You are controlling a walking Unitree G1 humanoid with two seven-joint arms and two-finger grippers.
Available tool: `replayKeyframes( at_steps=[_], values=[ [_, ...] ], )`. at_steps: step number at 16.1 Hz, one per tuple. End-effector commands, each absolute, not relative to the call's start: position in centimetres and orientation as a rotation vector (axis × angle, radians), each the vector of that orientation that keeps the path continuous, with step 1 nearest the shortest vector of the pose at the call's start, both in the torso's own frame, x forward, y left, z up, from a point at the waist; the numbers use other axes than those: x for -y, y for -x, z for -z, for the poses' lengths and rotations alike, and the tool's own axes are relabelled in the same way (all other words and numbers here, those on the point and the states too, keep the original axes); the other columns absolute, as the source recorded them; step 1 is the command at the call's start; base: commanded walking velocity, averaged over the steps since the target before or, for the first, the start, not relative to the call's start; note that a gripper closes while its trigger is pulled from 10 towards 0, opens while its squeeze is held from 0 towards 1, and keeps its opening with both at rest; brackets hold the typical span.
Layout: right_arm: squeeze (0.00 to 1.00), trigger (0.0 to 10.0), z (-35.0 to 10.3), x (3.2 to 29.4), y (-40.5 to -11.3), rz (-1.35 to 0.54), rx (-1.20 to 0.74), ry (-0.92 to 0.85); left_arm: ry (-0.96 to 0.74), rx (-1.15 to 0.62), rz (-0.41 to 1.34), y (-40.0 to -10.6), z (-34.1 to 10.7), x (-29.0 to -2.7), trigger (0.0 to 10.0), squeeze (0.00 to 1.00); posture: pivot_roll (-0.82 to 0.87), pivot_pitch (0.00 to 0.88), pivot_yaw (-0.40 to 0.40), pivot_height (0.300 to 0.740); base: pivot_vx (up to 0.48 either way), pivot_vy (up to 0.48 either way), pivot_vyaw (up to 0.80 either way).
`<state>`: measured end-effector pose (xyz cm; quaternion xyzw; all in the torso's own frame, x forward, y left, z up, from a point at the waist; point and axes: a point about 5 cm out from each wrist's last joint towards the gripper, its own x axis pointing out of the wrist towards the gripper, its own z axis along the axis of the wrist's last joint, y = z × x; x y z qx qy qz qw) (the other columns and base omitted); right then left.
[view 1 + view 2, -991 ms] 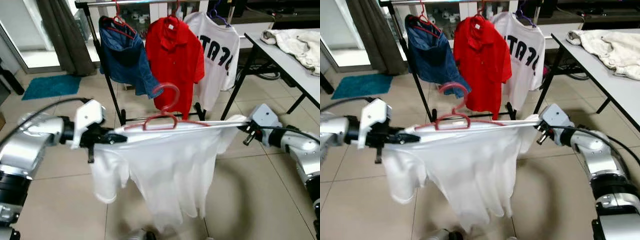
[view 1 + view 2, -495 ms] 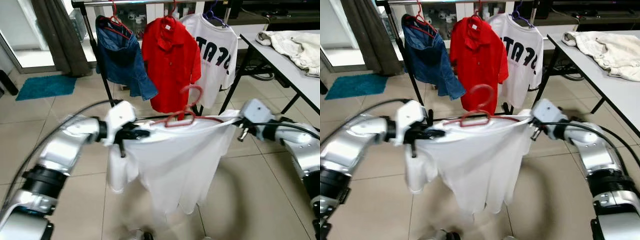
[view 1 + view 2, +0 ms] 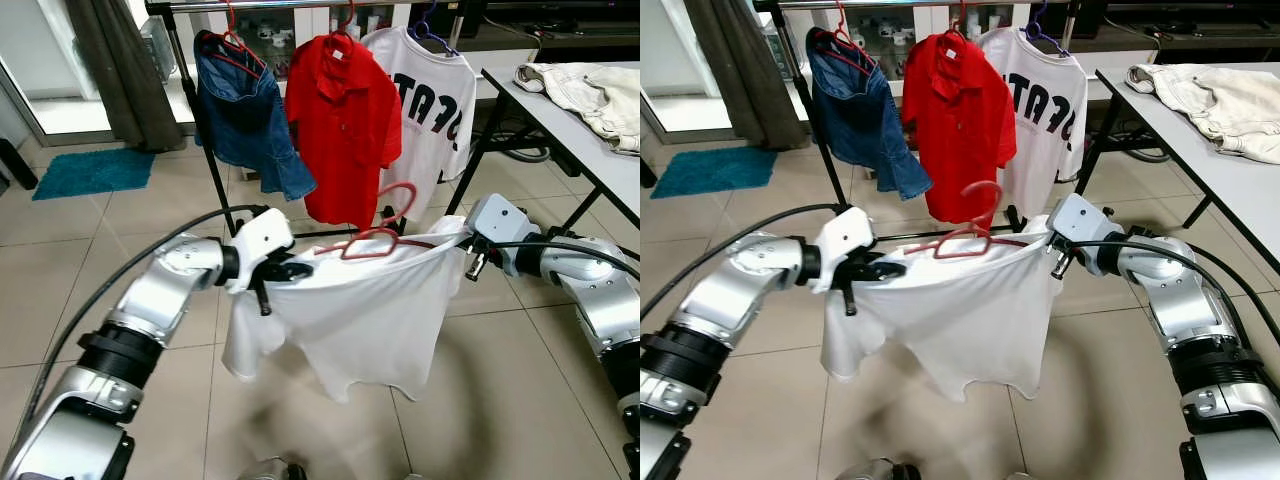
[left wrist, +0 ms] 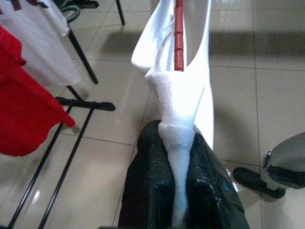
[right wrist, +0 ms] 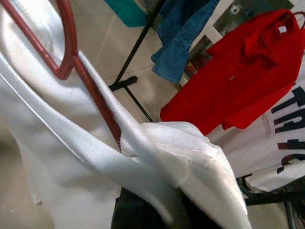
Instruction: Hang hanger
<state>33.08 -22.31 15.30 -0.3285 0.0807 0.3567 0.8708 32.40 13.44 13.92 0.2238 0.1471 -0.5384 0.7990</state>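
A white T-shirt [image 3: 350,310] hangs on a red hanger [image 3: 378,228], held up in front of me between both arms. My left gripper [image 3: 292,270] is shut on the shirt's left shoulder; in the left wrist view the cloth [image 4: 180,143] is pinched between the black fingers [image 4: 152,191] and the hanger's arm [image 4: 178,33] runs away from them. My right gripper [image 3: 462,243] is shut on the right shoulder; the right wrist view has the bunched cloth [image 5: 181,157] beside the hanger's arm [image 5: 90,86]. The hanger's hook points up towards the clothes rail [image 3: 290,5].
On the black rack [image 3: 205,140] hang a denim shirt [image 3: 245,110], a red polo [image 3: 345,120] and a white printed T-shirt [image 3: 435,110]. A white table [image 3: 580,120] with a cream garment [image 3: 590,90] stands at the right. A teal mat [image 3: 90,172] lies far left on the tiled floor.
Both arms have drawn closer together and forward towards the rack, so the shirt now sags between them instead of stretching flat. The camera has shifted a little.
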Motion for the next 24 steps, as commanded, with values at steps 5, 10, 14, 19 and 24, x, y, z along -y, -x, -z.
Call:
replayKeyframes(
  at_steps=[5,10,14,19,24],
  values=[
    [1.0,10.0,-15.9,20.6,-31.5,-0.804,-0.149,0.571,-0.479,-0.229,1.081,-34.0,-15.5,-13.6,0.0,0.0,-0.15,0.0,0.065,0.74,0.0,0.0,0.0],
    [1.0,10.0,-16.5,20.0,-30.3,-0.85,-0.098,0.526,-0.488,-0.205,1.087,-34.5,-15.8,-13.6,0.0,0.0,-0.16,0.0,0.079,0.74,0.0,0.0,0.0],
    [1.0,10.0,-17.2,19.9,-29.9,-0.85,-0.099,0.594,-0.498,-0.193,1.098,-34.6,-15.9,-13.7,0.0,0.0,-0.17,0.0,0.081,0.74,0.0,0.0,0.0],
    [1.0,10.0,-19.1,19.5,-30.6,-0.81,-0.044,0.865,-0.567,-0.217,1.038,-35.0,-15.6,-14.5,0.0,0.0,-0.16,0.0,0.058,0.74,0.0,0.0,0.0],
    [1.0,10.0,-19.6,19.6,-31.2,-0.777,-0.065,1.002,-0.579,-0.207,1.035,-35.0,-15.8,-14.3,0.0,0.0,-0.15,0.0,0.053,0.74,0.0,0.0,0.0]
  ],
)
